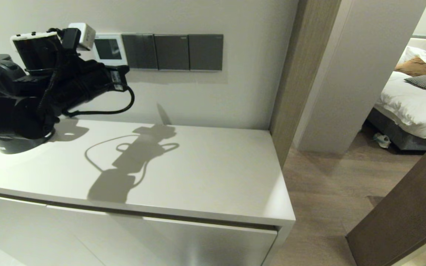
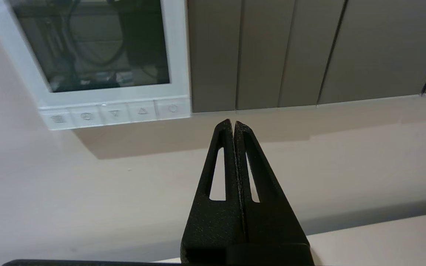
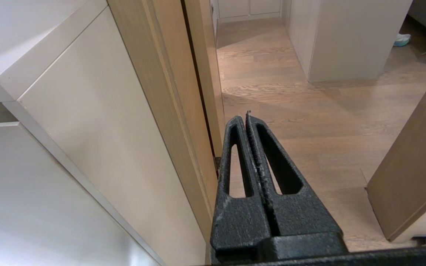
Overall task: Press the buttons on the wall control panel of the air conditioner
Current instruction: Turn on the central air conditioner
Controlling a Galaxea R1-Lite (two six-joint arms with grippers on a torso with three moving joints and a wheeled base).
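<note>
The small square white plastic wall control panel (image 2: 98,55), screen dark, is mounted on the wall above the pale counter (image 1: 198,173), just left of three dark grey switch plates (image 1: 172,51). Its row of tiny white-grey buttons (image 2: 115,114) runs along the bottom strip. The left pincer (image 2: 234,123), fingers pressed together, points at the wall below and right of the end button, apparently not touching. The right pincer (image 3: 247,117), also closed, hangs beside the cabinet over the wooden floor (image 3: 309,111).
</note>
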